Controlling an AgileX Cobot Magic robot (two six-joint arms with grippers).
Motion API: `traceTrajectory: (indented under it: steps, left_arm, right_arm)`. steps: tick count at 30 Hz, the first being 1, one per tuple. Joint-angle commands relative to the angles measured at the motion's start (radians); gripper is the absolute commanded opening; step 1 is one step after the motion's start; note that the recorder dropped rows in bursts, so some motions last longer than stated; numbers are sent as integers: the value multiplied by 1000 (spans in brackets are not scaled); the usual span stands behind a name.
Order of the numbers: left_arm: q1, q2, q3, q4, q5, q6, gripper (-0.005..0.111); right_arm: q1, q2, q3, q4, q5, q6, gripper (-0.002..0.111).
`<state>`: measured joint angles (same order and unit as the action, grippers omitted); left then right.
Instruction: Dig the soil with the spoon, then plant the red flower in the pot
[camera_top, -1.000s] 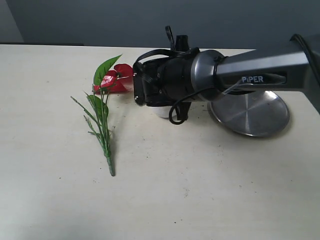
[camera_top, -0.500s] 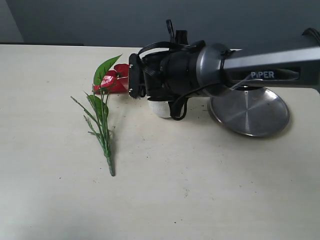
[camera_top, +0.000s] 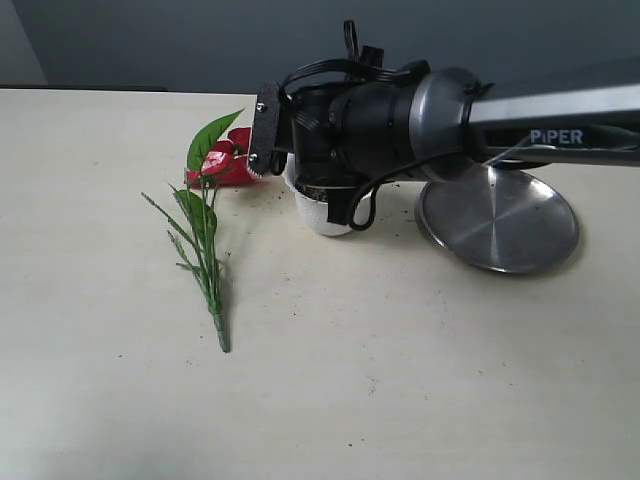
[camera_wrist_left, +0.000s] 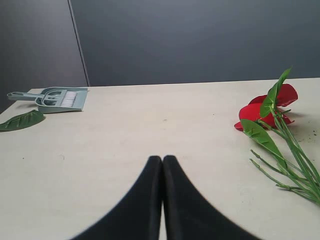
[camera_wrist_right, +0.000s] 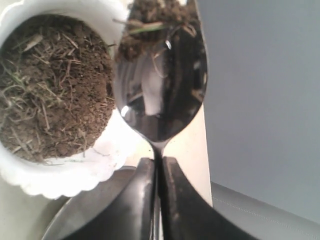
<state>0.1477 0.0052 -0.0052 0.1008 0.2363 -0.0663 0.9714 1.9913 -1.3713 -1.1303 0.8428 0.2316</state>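
The right gripper (camera_wrist_right: 158, 163) pinches the thin handle of the spoon (camera_wrist_right: 160, 100), its two dark fingers pressed in on the metal from either side. The shiny bowl stands out straight ahead of the fingertips, and a clump of dark earth with a few fibres sits on its far tip. Just beside and below that bowl is the pot (camera_wrist_right: 65, 176), white with a wavy rim. It is full nearly to the edge with the soil (camera_wrist_right: 50, 85), brown and crumbly with bits of twig. The bowl overlaps the pot's rim in the right wrist view, and I cannot tell whether metal and rim touch.

In the exterior view the right arm reaches across the middle and the gripper hangs over the pot, hiding its upper part. The spoon itself cannot be made out there. Behind the gripper, under the forearm, a round steel plate (camera_top: 500, 222) lies on the table (camera_top: 400, 380), just beside the pot. A few dark crumbs dot the surface near them.

The red flower (camera_top: 236, 160) lies flat on the table just past the right gripper's finger, on the side away from the plate, its green stems trailing off from the bloom.

The left gripper (camera_wrist_left: 162, 160) has its fingers pressed together on nothing — the flower lies ahead of it and off to one side. Farther ahead on the other side sit a small grey dustpan with brush (camera_wrist_left: 60, 97) and a loose green leaf (camera_wrist_left: 22, 120).
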Motion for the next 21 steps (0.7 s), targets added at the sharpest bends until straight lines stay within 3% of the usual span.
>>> traceTrajectory:
  steps: [1, 21]
  left_arm:
    - [1, -5, 5, -2, 2, -2, 0]
    - [1, -5, 5, -2, 2, -2, 0]
  right_arm:
    - [-4, -11, 1, 18, 1, 7, -1]
    - [-4, -11, 1, 41, -69, 57, -1]
